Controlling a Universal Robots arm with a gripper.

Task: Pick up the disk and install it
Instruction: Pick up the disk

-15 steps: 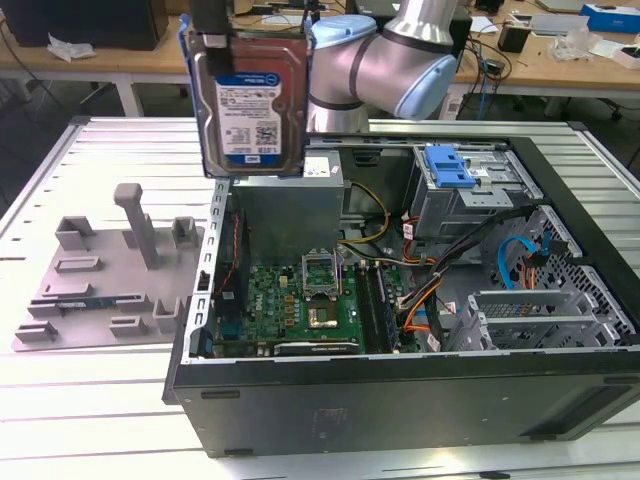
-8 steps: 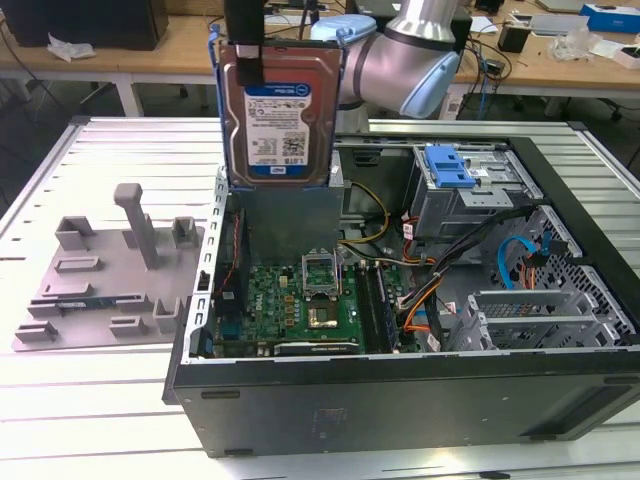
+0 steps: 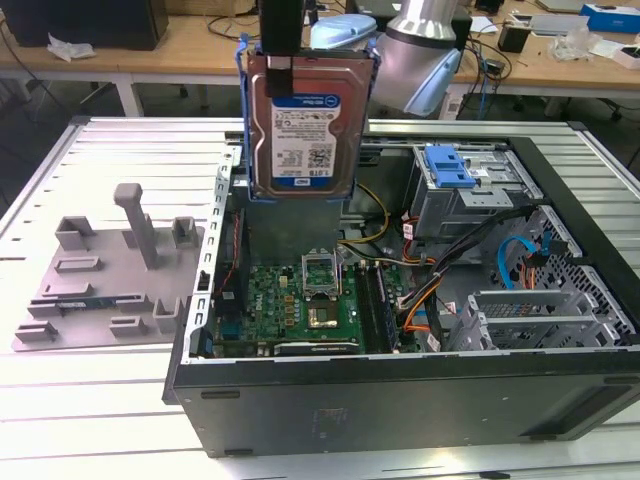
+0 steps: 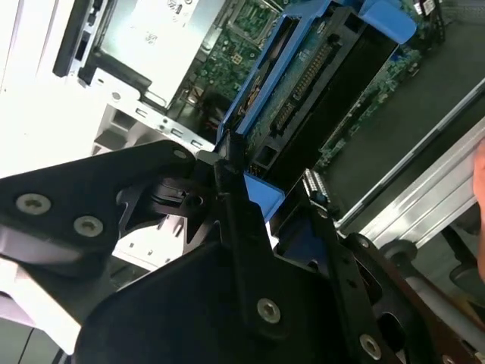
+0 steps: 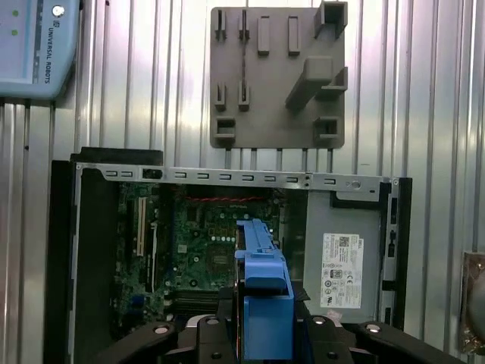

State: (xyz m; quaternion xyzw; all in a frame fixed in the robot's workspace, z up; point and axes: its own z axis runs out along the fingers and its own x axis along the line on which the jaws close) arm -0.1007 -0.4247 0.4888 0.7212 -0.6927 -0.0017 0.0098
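Observation:
The disk, a silver drive with a white-and-blue label in a blue carrier bracket, hangs upright above the open computer case. It is over the left part of the case as seen in the exterior view, above the motherboard. My gripper is shut on its upper edge. In the second wrist view, black fingers clamp the blue bracket of the disk. In the first wrist view, the disk's blue bracket hangs edge-on over the motherboard, with my gripper around it.
A grey fixture plate with upright posts lies on the slatted table at the exterior view's left, beside the case. Inside the case, a drive cage with a blue latch piece sits at the back right, with cables in front of it.

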